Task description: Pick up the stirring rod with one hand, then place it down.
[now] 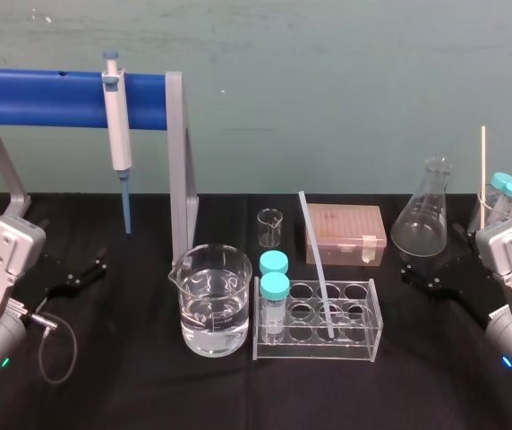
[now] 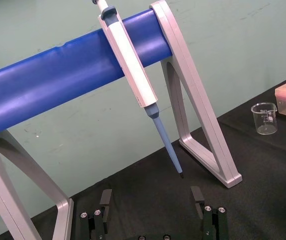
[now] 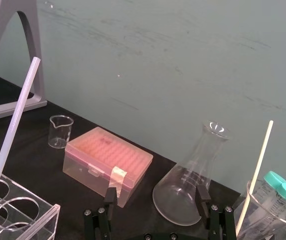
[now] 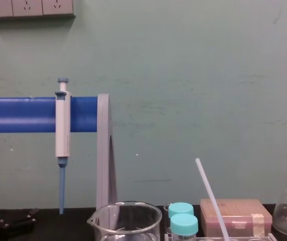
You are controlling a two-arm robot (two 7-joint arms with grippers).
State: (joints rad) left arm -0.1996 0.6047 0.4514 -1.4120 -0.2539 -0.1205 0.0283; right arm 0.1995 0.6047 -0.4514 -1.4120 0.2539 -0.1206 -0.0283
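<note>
The stirring rod (image 1: 317, 264) leaned in a well of the clear tube rack (image 1: 314, 355) at the middle of the table (image 1: 131, 385). Its upper end tilted far and left, in front of the pink box (image 1: 345, 231). Nothing gripped it. The left gripper (image 1: 84, 271) rested low at the left, well apart from the rod, fingers spread and empty. The right gripper (image 1: 422, 276) sat at the right, near the flask (image 1: 424, 215), its fingers likewise spread and empty.
</note>
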